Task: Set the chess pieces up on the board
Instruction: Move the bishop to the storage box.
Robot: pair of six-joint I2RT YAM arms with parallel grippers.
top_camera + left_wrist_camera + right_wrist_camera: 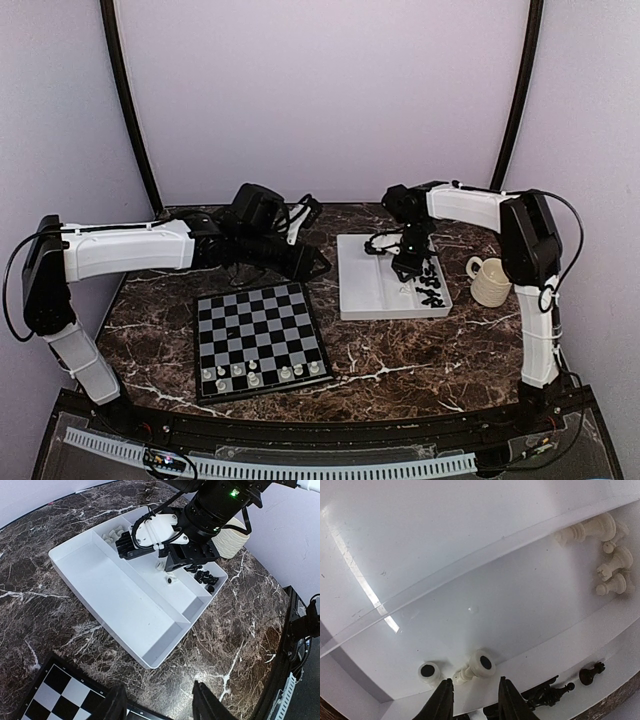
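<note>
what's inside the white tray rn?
Large compartment bare. Narrow middle one holds white chess pieces and narrow outer one black chess pieces. The right hand hangs over it, hiding part of the black pile.

We find no writing, label, brand or number clear enough to read, whether on the board (260, 338), tray (365, 290) or mug (490, 282).
</note>
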